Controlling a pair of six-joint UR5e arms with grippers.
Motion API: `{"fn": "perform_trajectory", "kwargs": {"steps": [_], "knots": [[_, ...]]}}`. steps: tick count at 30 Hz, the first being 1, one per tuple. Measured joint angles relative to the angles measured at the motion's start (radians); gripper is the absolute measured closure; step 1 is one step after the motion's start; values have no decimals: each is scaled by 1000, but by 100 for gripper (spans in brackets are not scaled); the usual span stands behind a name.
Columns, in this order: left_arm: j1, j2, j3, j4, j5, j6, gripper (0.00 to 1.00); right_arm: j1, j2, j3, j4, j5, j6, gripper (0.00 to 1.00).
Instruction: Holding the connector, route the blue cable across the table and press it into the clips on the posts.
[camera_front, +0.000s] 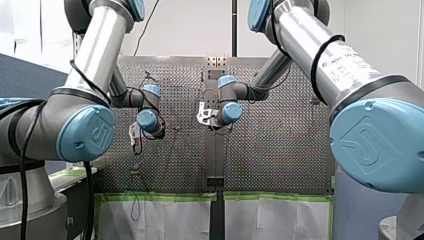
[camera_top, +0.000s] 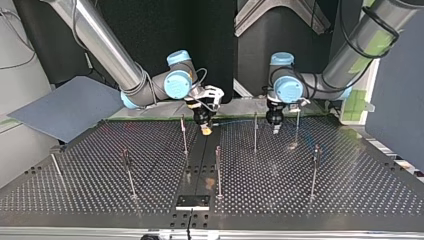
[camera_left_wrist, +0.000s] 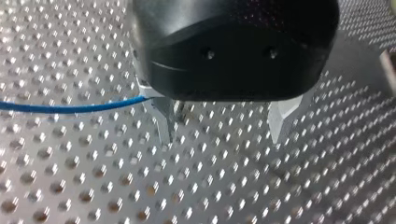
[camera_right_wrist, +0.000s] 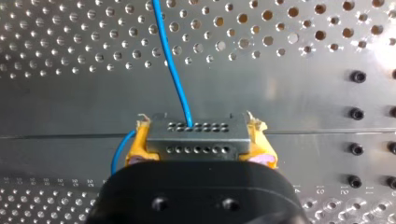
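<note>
In the front view both arms reach out over the perforated counter (camera_front: 280, 150), my left hand (camera_front: 133, 135) toward the view's left and my right hand (camera_front: 202, 117) near the middle seam; the fingers are too small here to read. In the top view my right hand hangs low over the counter's smooth middle strip, its yellow pads (camera_top: 205, 131) showing, just beside one of the thin upright posts (camera_top: 184, 136). My left hand hangs between two other posts at the view's right. In the left wrist view the metal fingers (camera_left_wrist: 163, 122) stand apart with nothing between them, and the blue cable (camera_left_wrist: 70, 108) comes in from the side and meets the outer edge of one finger, close above the counter. In the right wrist view the yellow pads are clamped on the grey connector (camera_right_wrist: 196, 135), one at each end, and the cable leaves the connector's face and leads away ahead over the counter.
</note>
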Motion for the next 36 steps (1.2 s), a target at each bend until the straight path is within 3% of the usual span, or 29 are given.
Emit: {"fn": "perform_trajectory", "kwargs": {"steps": [5,16,26,36], "knots": [[-12,44,-43,-40,8,-19,0,-5,0,0,6,8,-1,100],[-43,136,-112,-56,14,-47,0,-12,0,0,27,23,-5,100],[-92,218,-142,-115,21,-38,0,-14,0,0,28,22,-7,100],[-148,305,-166,-88,34,-51,0,-24,-1,0,47,19,-8,100]]}}
